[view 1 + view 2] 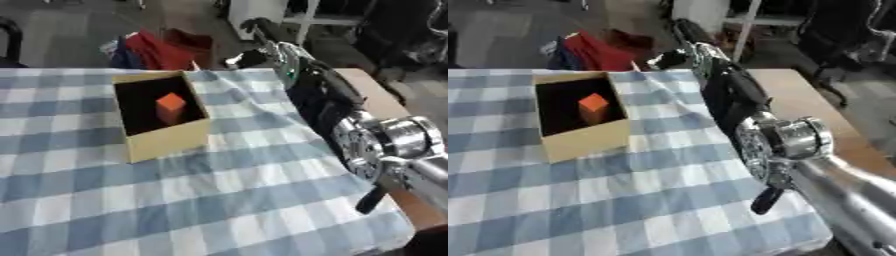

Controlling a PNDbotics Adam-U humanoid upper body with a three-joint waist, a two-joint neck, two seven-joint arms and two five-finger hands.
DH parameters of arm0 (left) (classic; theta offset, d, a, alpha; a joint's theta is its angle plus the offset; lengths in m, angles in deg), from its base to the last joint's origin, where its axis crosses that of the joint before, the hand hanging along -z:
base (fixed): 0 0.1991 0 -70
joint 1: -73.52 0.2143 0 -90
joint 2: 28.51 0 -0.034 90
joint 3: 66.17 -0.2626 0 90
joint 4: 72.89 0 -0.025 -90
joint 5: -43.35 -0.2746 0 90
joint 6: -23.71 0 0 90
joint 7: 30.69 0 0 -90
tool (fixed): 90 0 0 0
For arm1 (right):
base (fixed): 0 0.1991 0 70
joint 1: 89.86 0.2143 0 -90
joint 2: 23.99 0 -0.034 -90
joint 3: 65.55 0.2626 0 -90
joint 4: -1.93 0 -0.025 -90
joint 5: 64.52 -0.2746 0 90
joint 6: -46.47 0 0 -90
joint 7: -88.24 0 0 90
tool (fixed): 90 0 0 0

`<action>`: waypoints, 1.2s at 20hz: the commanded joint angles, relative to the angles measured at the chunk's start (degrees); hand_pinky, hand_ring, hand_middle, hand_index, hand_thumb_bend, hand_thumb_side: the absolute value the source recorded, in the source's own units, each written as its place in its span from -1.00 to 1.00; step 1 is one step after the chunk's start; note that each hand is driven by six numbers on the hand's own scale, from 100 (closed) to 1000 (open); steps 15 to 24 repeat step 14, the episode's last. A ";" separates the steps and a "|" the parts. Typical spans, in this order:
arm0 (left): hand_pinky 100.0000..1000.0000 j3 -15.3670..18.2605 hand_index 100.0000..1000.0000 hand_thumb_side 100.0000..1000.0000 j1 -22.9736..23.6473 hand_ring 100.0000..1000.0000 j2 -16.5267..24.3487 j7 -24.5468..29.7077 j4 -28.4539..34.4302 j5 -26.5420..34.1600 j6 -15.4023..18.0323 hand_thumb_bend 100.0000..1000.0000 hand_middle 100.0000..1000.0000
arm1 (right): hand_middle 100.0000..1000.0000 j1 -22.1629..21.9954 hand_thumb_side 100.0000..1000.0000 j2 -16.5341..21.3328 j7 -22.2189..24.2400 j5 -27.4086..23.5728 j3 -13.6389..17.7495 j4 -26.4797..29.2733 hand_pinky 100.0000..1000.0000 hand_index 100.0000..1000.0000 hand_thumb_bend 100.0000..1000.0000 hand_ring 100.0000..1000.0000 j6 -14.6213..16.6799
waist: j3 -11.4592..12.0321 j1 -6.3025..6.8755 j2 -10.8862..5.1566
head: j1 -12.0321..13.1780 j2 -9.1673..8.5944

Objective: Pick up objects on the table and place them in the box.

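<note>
A cardboard box (166, 141) with plain tan walls and a dark, shadowed interior stands open-topped on the surface (219, 200), which is covered by a soft cloth in a blue-and-white check, lightly rumpled in places. Inside the box lies an orange block (171, 107), a small squared prism with flat faces and crisp edges, resting near the middle of the dark floor.

The robot's right arm (737, 100) enters from the lower right and stretches away along the right side of the surface toward its far edge. A large polished silver joint, round and shiny, sits close to the camera, and beyond it the arm runs on in matte black casing with silver sections. The right robot hand (667, 59) shows only as a dark shape at the arm's far end, past the box's far right corner; whether its fingers are spread or curled cannot be told, and nothing can be seen in it.
</note>
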 commanded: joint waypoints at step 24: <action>0.62 0.24 0.45 0.16 0.23 0.18 1.68 0.06 0.94 -0.10 -0.09 -1.00 0.10 | 0.57 -2.24 -0.03 6.06 -15.90 -27.41 -14.87 -12.87 0.50 0.78 0.27 0.48 -6.43 | -0.74 0.19 -1.78 | 0.24 -0.24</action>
